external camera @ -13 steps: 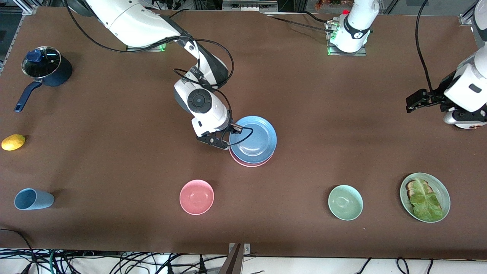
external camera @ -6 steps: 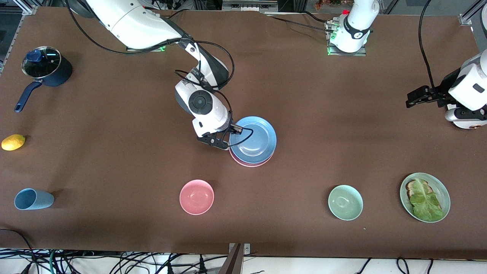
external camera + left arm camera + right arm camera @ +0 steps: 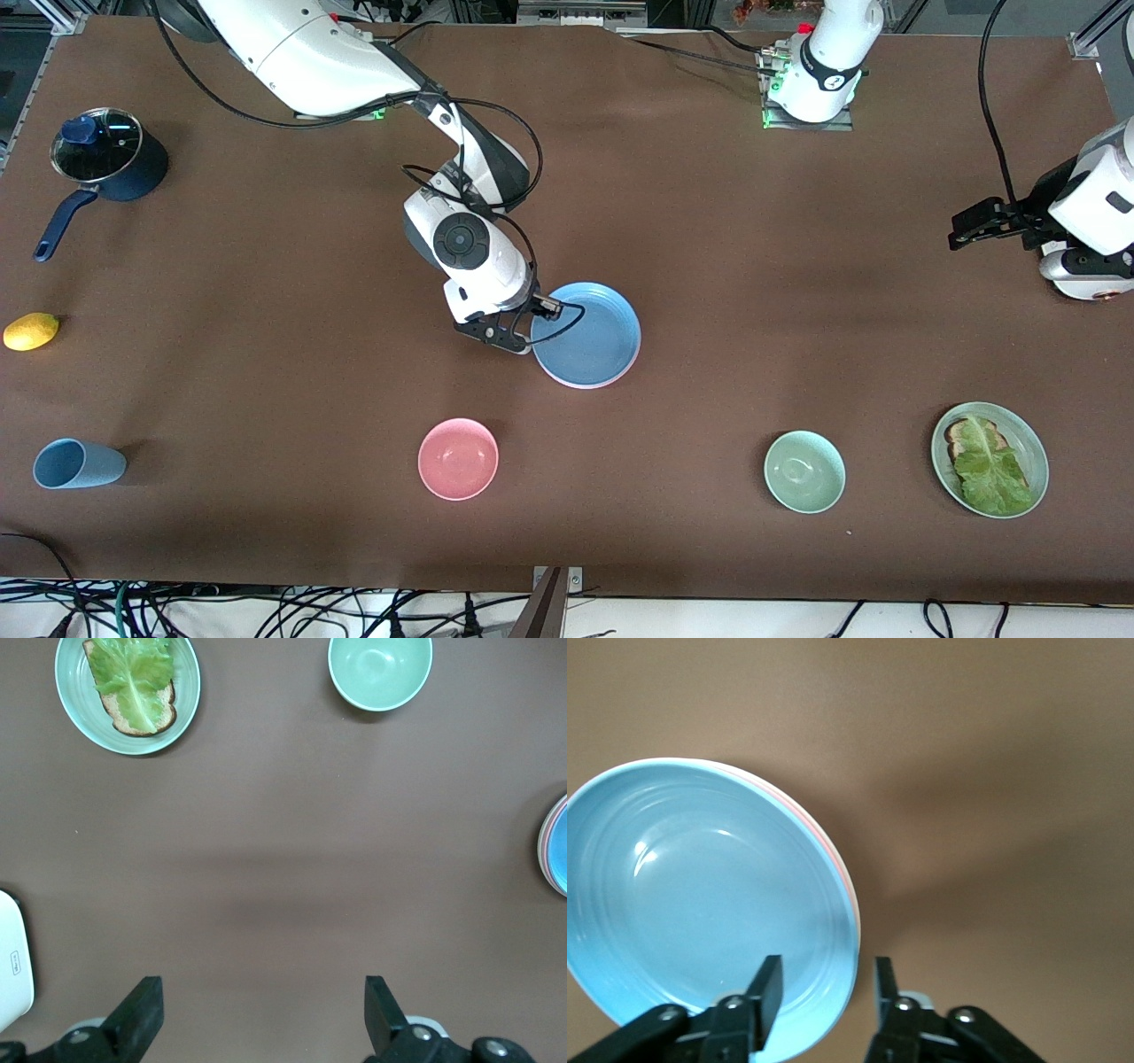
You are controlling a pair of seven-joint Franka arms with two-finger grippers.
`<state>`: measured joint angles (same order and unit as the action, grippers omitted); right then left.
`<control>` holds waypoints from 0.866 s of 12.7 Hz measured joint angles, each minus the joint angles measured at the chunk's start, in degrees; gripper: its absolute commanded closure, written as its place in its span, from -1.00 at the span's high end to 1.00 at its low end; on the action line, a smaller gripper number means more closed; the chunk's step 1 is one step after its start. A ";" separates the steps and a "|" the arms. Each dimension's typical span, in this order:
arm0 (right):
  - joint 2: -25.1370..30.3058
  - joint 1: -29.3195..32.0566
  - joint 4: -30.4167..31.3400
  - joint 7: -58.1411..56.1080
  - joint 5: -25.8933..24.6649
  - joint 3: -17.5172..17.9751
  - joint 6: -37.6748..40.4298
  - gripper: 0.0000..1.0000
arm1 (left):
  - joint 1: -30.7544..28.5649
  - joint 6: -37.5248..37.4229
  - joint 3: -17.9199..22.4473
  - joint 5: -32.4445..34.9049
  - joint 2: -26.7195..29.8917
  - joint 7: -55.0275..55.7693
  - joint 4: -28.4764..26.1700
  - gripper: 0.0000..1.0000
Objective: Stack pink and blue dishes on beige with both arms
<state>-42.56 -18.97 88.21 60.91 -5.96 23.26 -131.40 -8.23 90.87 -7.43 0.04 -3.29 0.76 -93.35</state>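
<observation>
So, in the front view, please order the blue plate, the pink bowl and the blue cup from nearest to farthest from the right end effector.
1. Blue plate, at the right end effector.
2. Pink bowl, nearer the front camera.
3. Blue cup, toward the right arm's end of the table.

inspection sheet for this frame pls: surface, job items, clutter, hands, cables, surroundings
Surface: brown table, bare between items.
Job's things: blue plate tops the stack mid-table; pink plate and a pale rim show only as edges under it.
Clutter: pink bowl, green bowl and blue cup nearest the front camera; green plate with toast and lettuce toward the left arm's end; lidded pot and lemon toward the right arm's end.
Hands: right hand open, straddling the blue plate's rim; left hand open over bare table, waiting.
Cables: black cable loops along the right arm.
Surroundings: tangled cables below the table edge.
</observation>
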 measured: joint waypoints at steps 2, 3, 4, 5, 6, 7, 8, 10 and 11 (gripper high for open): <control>0.12 0.04 -1.31 0.00 -0.25 -0.04 0.02 0.99 | 0.00 0.06 0.00 0.00 0.07 -0.07 0.00 1.00; 0.31 0.14 -2.61 -0.09 -0.83 -0.10 0.95 0.99 | 0.00 0.07 0.00 0.00 0.07 -0.09 0.00 1.00; 0.72 0.27 -4.15 -0.22 -2.35 -0.26 3.56 0.99 | 0.00 0.07 0.00 0.00 0.08 -0.11 0.01 1.00; 1.44 0.53 -5.83 -0.79 -4.40 -0.71 7.45 0.99 | 0.00 0.07 -0.01 0.00 0.08 -0.12 0.01 1.00; 2.31 1.28 -7.42 -2.87 -5.90 -1.09 11.36 1.00 | 0.00 0.08 -0.02 0.00 0.08 -0.12 0.01 1.00; 3.52 2.63 -8.65 -6.73 -6.49 -1.35 14.76 1.00 | 0.00 0.08 -0.03 0.00 0.08 -0.12 0.02 1.00; 5.15 4.65 -9.40 -11.89 -6.64 -1.54 17.60 1.00 | 0.00 0.08 -0.05 0.00 0.08 -0.12 0.02 1.00; 9.06 10.29 -9.92 -23.92 -6.67 -1.78 22.99 1.00 | 0.01 0.09 -0.07 0.00 0.08 -0.12 0.02 1.00; 10.87 13.38 -9.97 -29.16 -6.67 -1.84 25.21 1.00 | 0.02 0.09 -0.09 0.00 0.08 -0.12 0.02 1.00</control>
<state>-31.69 -5.59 78.23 31.76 -12.63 21.41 -106.20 -8.21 90.95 -7.52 0.04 -3.22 0.65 -93.32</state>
